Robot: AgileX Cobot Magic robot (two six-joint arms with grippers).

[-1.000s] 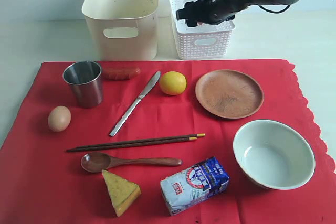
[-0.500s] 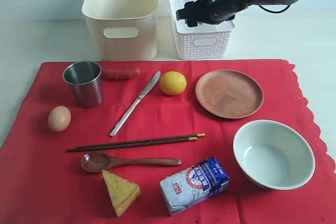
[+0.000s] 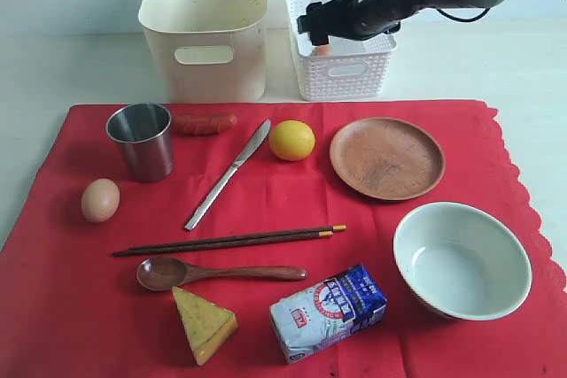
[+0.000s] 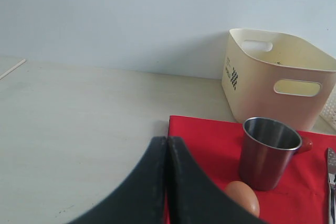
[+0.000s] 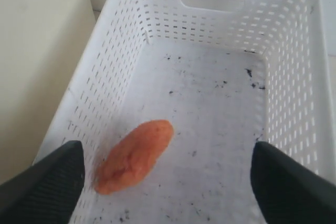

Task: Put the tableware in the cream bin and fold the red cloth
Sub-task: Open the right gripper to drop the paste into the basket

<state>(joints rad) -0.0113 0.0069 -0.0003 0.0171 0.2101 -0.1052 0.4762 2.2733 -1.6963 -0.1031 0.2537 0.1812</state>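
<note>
On the red cloth (image 3: 266, 210) lie a steel cup (image 3: 142, 141), a silver knife (image 3: 229, 174), dark chopsticks (image 3: 229, 241), a wooden spoon (image 3: 221, 273), a brown plate (image 3: 386, 158) and a pale green bowl (image 3: 462, 259). The cream bin (image 3: 204, 77) stands behind the cloth, nothing showing inside. My right gripper (image 3: 323, 28) hangs open over the white lattice basket (image 3: 345, 73), its jaws wide apart and holding nothing (image 5: 168, 166). My left gripper (image 4: 167, 142) is shut and holds nothing, by the cloth's edge near the cup (image 4: 268, 153). The exterior view does not show it.
An orange food piece (image 5: 134, 156) lies on the basket floor. An egg (image 3: 100, 199), sausage (image 3: 205, 123), lemon (image 3: 291, 140), cheese wedge (image 3: 204, 323) and milk carton (image 3: 328, 311) also sit on the cloth among the tableware.
The right gripper's jaws have spread wider over the basket, and the orange piece now shows lower, lying inside it. Nothing on the cloth has moved.
</note>
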